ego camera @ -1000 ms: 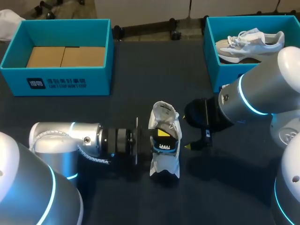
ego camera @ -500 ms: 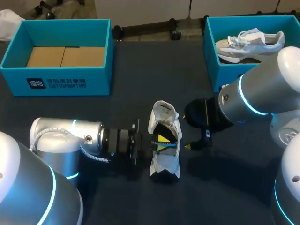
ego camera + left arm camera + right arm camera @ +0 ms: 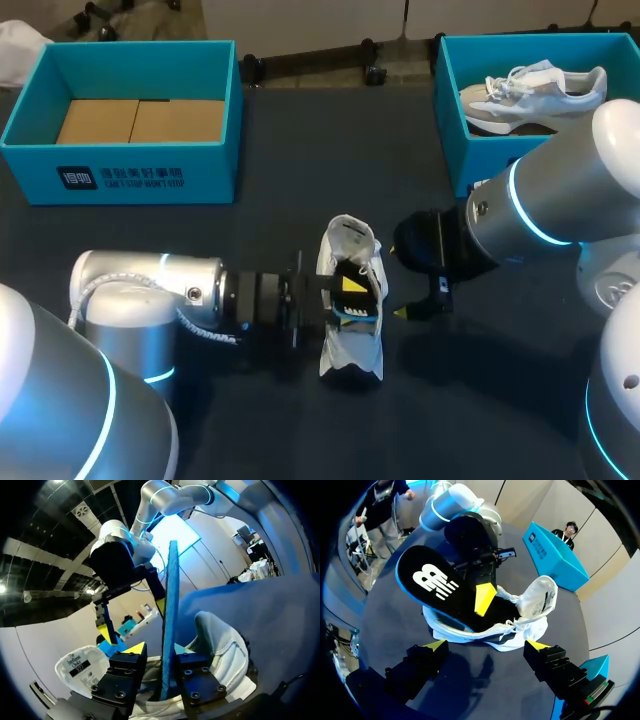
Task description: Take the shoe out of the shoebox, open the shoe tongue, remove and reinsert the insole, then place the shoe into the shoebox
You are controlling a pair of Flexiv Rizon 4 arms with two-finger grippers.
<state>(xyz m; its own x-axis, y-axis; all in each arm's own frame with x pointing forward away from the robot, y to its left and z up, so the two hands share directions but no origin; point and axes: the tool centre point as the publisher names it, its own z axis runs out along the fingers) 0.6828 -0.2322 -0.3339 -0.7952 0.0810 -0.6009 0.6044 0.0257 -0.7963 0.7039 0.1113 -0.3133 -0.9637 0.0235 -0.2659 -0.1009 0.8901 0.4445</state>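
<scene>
Head view: a dark table [image 3: 300, 150] fills the scene. My left arm [image 3: 150, 300] comes in from eight o'clock and lies low and level toward the middle. My right arm [image 3: 560, 200] comes in from four o'clock and ends just right of the middle.

At ten o'clock stands an open blue left shoebox [image 3: 120, 175] with flat tan cardboard [image 3: 140, 120] lying inside. At two o'clock stands an open blue right shoebox [image 3: 450, 130] holding a second shoe [image 3: 530, 95], pale with white laces.

The white shoe [image 3: 350, 355] is out of both boxes. It lies on the table a little toward six o'clock from the middle, its length running twelve to six, between the two grippers.

The insole [image 3: 440, 587], black on its face with a blue edge, stands tilted up out of the shoe's opening. The left gripper [image 3: 160, 649], at the shoe's nine o'clock, is slightly open around the insole, one yellow tip at each face.

The right gripper [image 3: 485, 645] hovers near the shoe's three o'clock side, fingers spread wide, holding nothing and touching nothing.
</scene>
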